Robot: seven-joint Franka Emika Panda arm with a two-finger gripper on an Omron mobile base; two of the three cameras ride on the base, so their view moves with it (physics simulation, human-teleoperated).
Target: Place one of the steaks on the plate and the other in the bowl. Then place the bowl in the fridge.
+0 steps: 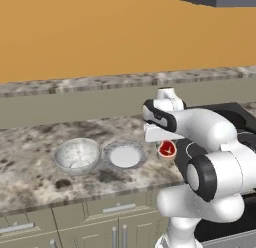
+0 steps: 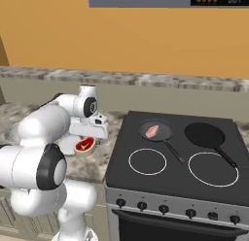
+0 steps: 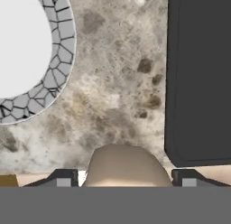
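Near the tabletop's front edge, just beside the stove (image 2: 170, 157): claw (image 3: 122, 181) closed on the red steak (image 1: 166, 149), tan edge showing between the fingertips (image 3: 63, 179). Steak already gripped. Steak held between the fingers, so no further closing needed. Round piece, no long axis to line up with. Plate (image 1: 124, 156) close by on the bowl's side, bowl (image 1: 77, 155) just past it, both bare. Pink steak (image 2: 153, 130) lying in the pan (image 2: 156, 130) on the stove's back corner. Short carry to the plate likely next.
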